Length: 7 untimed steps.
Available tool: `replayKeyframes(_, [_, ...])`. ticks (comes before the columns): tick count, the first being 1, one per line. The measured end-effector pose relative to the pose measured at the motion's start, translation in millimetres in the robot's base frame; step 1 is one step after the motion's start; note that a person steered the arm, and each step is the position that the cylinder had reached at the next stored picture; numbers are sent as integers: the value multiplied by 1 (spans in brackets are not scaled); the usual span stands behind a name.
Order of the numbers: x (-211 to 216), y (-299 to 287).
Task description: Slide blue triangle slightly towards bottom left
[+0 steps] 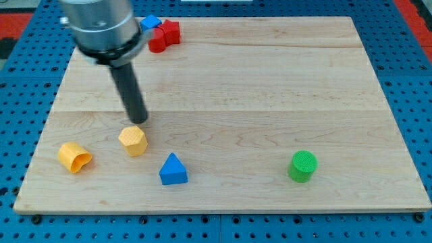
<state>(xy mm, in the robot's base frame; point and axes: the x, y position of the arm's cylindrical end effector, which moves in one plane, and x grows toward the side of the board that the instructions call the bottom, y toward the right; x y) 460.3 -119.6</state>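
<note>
While you look over the scene, start with the wooden board, which fills nearly the whole view and lies on a blue pegboard that shows around its edges. Next in size is the arm's grey housing at the view's top left, from which the dark rod slants down to my tip. That tip is a bare rod end with nothing to spread, press together or pinch, and it holds nothing.

You will find my tip just above the yellow hexagon block (very close, though whether they touch cannot be told). It sits up and to the view's left of the blue triangle, clearly apart from it.

The blue triangle stands near the view's bottom edge of the board, left of centre, to the lower right of the yellow hexagon block. At the far left lies an orange-yellow block, a curved, hollow-looking shape tipped on its side. Well off to the view's right, near the bottom, stands the green cylinder.

At the view's top edge you can see a red block of uneven shape, with a small blue block touching its upper left and partly hidden by the housing.
</note>
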Motion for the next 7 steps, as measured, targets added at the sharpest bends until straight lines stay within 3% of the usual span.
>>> replayKeyframes(2, [35, -69])
replayKeyframes(3, [7, 11])
replayKeyframes(4, [26, 82])
replayKeyframes(5, [82, 94])
replayKeyframes(6, [90, 115])
replayKeyframes(7, [97, 30])
